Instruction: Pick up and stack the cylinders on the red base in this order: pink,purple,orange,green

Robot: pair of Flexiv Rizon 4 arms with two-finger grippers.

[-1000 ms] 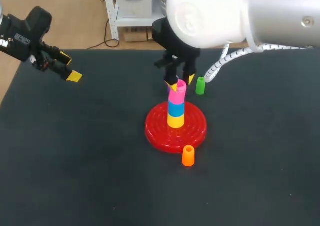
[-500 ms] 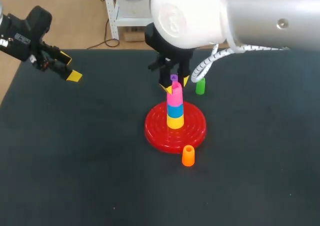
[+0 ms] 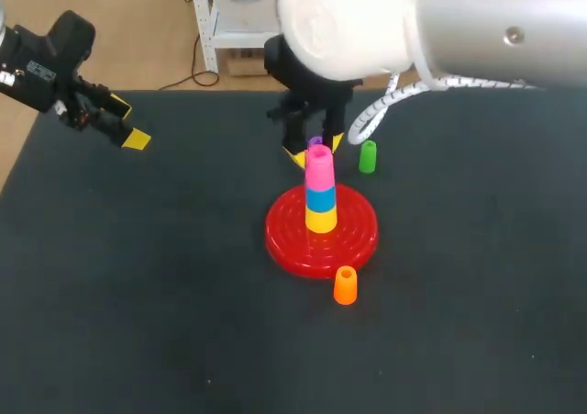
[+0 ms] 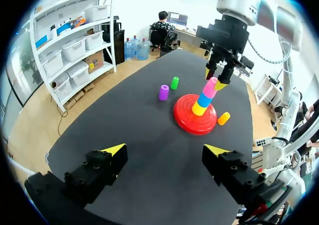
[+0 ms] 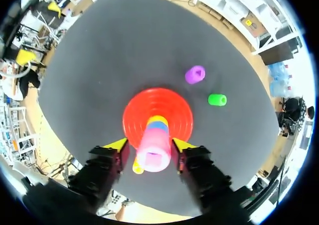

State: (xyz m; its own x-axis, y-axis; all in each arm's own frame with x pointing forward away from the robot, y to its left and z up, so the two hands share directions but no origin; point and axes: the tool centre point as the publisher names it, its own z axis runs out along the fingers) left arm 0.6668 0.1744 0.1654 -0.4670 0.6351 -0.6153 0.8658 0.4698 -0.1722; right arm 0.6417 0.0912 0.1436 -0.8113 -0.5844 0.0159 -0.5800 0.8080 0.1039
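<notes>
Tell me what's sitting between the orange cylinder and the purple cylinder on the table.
The red base, carrying the yellow, blue and pink stack, lies between the orange cylinder and the purple cylinder. The head and left wrist views both show it.

Head view: purple cylinder [image 3: 315,142] mostly hidden behind the pink cylinder [image 3: 319,167] (just its top peeks out). Right wrist: orange cylinder [image 5: 137,166] half-covered right beside it.

A wide black table [image 3: 128,304] with a matte, evenly lit top fills the scene
</notes>
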